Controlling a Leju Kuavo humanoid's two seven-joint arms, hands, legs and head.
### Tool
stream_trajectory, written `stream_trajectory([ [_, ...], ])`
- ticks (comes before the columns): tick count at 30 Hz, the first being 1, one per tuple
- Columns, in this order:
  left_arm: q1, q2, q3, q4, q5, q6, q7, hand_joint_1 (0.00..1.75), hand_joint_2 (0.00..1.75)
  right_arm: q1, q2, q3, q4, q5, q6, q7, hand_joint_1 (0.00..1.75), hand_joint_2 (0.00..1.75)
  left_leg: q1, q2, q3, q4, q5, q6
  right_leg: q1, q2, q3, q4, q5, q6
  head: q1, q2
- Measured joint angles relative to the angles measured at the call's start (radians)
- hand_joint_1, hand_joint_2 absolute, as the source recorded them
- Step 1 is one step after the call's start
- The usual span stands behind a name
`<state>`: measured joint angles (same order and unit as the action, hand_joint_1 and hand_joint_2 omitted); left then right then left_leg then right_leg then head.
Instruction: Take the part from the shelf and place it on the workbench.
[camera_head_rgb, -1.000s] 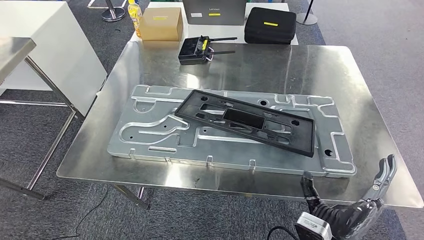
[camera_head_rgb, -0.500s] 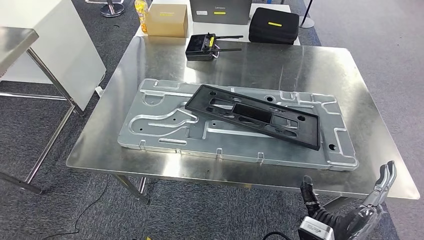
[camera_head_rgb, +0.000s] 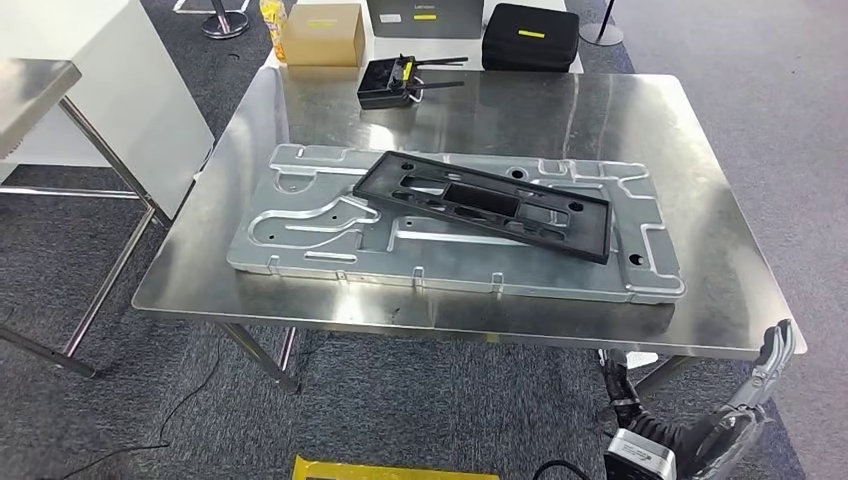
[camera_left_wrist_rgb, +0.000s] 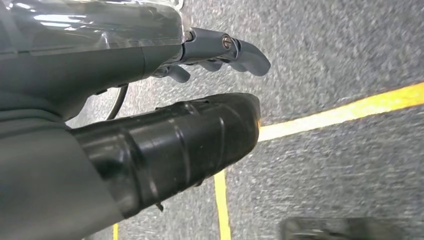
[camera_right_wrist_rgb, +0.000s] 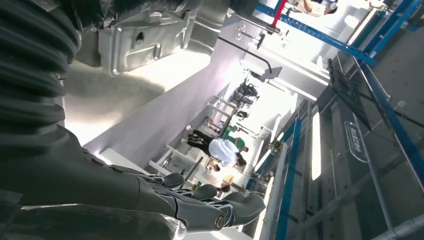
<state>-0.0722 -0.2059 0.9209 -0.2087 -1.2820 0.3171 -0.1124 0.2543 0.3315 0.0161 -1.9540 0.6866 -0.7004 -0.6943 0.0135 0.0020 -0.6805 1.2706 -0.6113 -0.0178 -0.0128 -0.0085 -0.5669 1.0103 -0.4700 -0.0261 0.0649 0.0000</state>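
Note:
The black frame-shaped part (camera_head_rgb: 480, 205) lies flat and slightly skewed on a large stamped metal plate (camera_head_rgb: 300, 225), which rests on the steel workbench (camera_head_rgb: 640, 120). My right hand (camera_head_rgb: 700, 420) hangs low in front of the workbench's near right corner, fingers spread and empty, apart from the part. In the right wrist view, that hand (camera_right_wrist_rgb: 200, 205) has nothing in it, with the metal plate (camera_right_wrist_rgb: 145, 40) off to one side. My left hand (camera_left_wrist_rgb: 175, 140) hangs over grey carpet with yellow floor lines, fingers (camera_left_wrist_rgb: 220, 47) loosely extended and holding nothing.
At the workbench's far edge lie a black radio controller (camera_head_rgb: 390, 82), a cardboard box (camera_head_rgb: 322, 33) and a black case (camera_head_rgb: 530, 37). A steel table (camera_head_rgb: 30, 85) and a white cabinet (camera_head_rgb: 110, 100) stand at the left. Yellow tape (camera_head_rgb: 390, 468) lies on the carpet. People (camera_right_wrist_rgb: 225, 150) stand far off.
The whole picture has shifted: the camera has drawn back from the workbench. My right hand still sits low in front of the table's front edge. The part has stayed on the plate.

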Motion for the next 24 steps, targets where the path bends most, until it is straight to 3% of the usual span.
stream_trajectory([
  [1,0.0,0.0,0.001,0.0,0.0,0.0,0.0,0.0,0.0,0.0,0.0,0.0,0.002,-0.007,0.0,0.0,0.0,1.75,0.0,0.0,0.01,0.019,0.005,-0.001,0.0,-0.001,-0.013,0.003,0.008,0.002,0.0,0.0],
  [2,0.0,0.0,0.001,0.0,0.0,0.0,0.0,0.0,0.0,0.0,0.0,0.0,0.004,-0.016,0.0,0.0,0.0,1.75,0.0,0.0,0.036,0.002,0.028,-0.002,0.0,-0.002,-0.025,0.008,0.015,0.004,0.0,0.0],
  [3,-0.001,0.0,0.001,0.0,0.0,0.0,0.0,0.0,0.0,0.0,0.0,-0.001,0.005,-0.027,0.0,0.0,0.0,1.75,0.0,0.0,0.08,-0.049,0.057,-0.001,-0.001,-0.003,-0.037,0.014,0.021,0.007,0.0,0.0],
  [5,-0.003,0.0,0.002,0.0,0.001,0.001,0.0,0.0,0.0,0.0,0.0,-0.003,0.007,-0.052,0.0,0.0,0.0,1.75,-0.002,-0.002,0.175,-0.189,0.078,0.005,0.0,-0.003,-0.055,0.025,0.031,0.017,0.0,0.0],
  [7,-0.005,0.0,0.004,0.0,0.002,0.001,-0.002,0.0,0.0,0.0,0.0,-0.005,0.007,-0.072,0.0,0.0,0.0,1.75,-0.007,-0.005,0.217,-0.264,0.068,0.015,0.001,-0.003,-0.06,0.029,0.044,0.03,0.0,0.0],
  [9,-0.004,0.0,0.007,0.0,0.005,0.002,-0.003,0.0,0.0,-0.001,0.0,-0.007,0.007,-0.081,0.0,0.0,0.0,1.75,-0.008,-0.004,0.211,-0.271,0.077,0.028,0.0,-0.003,-0.061,0.027,0.055,0.042,0.001,0.0],
  [10,-0.004,0.0,0.008,0.0,0.007,0.002,-0.004,0.0,0.0,0.0,0.0,-0.008,0.008,-0.082,0.0,0.0,0.0,1.75,-0.007,-0.001,0.204,-0.272,0.085,0.037,-0.001,-0.001,-0.066,0.033,0.047,0.047,0.001,0.0],
  [11,-0.004,0.0,0.009,0.0,0.008,0.002,-0.004,0.0,0.0,0.0,0.0,-0.009,0.009,-0.083,0.0,0.0,0.0,1.75,-0.005,0.002,0.194,-0.274,0.096,0.047,-0.002,0.001,-0.075,0.052,0.021,0.052,0.001,0.0],
  [12,-0.004,0.0,0.01,0.0,0.008,0.002,-0.005,0.0,0.0,0.0,0.0,-0.011,0.011,-0.083,0.0,0.0,0.0,1.75,-0.004,0.005,0.182,-0.276,0.107,0.056,-0.003,0.003,-0.089,0.091,-0.022,0.055,0.001,0.0],
  [14,-0.005,0.001,0.011,0.0,0.009,0.002,-0.008,0.0,0.0,0.0,0.0,-0.012,0.016,-0.082,0.0,0.0,0.0,1.75,-0.007,0.007,0.157,-0.275,0.128,0.065,-0.003,0.004,-0.122,0.21,-0.118,0.059,0.002,0.0],
  [15,-0.005,0.001,0.011,0.0,0.009,0.002,-0.01,0.0,0.0,0.0,0.0,-0.012,0.018,-0.081,0.0,0.0,0.0,1.75,-0.009,0.008,0.143,-0.274,0.138,0.066,-0.003,0.004,-0.132,0.267,-0.142,0.06,0.002,0.0],
  [16,-0.004,0.001,0.012,0.0,0.009,0.001,-0.011,0.0,0.0,0.0,0.0,-0.013,0.021,-0.081,0.0,0.0,0.0,1.75,-0.011,0.008,0.131,-0.272,0.148,0.066,-0.003,0.004,-0.13,0.299,-0.142,0.06,0.002,0.0],
  [17,-0.004,0.001,0.013,0.0,0.009,0.001,-0.012,0.0,0.0,-0.001,0.0,-0.014,0.024,-0.081,0.0,0.0,0.0,1.75,-0.013,0.009,0.117,-0.27,0.157,0.065,-0.002,0.004,-0.11,0.297,-0.122,0.057,0.002,0.0],
  [18,-0.005,0.001,0.015,0.0,0.009,0.001,-0.012,0.0,0.0,-0.001,0.0,-0.015,0.026,-0.081,0.0,0.0,0.0,1.75,-0.015,0.009,0.105,-0.268,0.165,0.064,-0.001,0.004,-0.072,0.257,-0.093,0.053,0.002,0.0],
  [19,-0.005,0.0,0.016,0.0,0.009,0.001,-0.013,0.0,0.0,-0.001,0.0,-0.015,0.028,-0.081,0.0,0.0,0.0,1.75,-0.016,0.008,0.096,-0.265,0.172,0.062,0.002,0.004,-0.02,0.189,-0.07,0.045,0.001,0.0],
  [21,-0.005,0.0,0.019,0.0,0.009,0.001,-0.013,0.0,0.0,-0.003,0.0,-0.016,0.03,-0.08,0.0,0.0,0.0,1.75,-0.02,0.008,0.084,-0.258,0.182,0.056,0.009,0.004,0.076,0.045,-0.063,0.032,0.001,0.0],
  [22,-0.005,0.0,0.02,0.0,0.008,0.001,-0.013,0.0,0.0,-0.004,0.0,-0.016,0.03,-0.079,0.0,0.0,0.0,1.75,-0.02,0.008,0.081,-0.257,0.188,0.051,0.013,0.004,0.101,0.002,-0.069,0.028,0.001,0.0],
  [24,-0.004,0.0,0.022,0.0,0.008,0.001,-0.013,0.0,0.0,-0.006,0.0,-0.017,0.032,-0.078,0.0,0.0,0.0,1.75,-0.02,0.008,0.077,-0.258,0.202,0.038,0.014,0.004,0.104,-0.025,-0.067,0.022,0.001,0.0],
])
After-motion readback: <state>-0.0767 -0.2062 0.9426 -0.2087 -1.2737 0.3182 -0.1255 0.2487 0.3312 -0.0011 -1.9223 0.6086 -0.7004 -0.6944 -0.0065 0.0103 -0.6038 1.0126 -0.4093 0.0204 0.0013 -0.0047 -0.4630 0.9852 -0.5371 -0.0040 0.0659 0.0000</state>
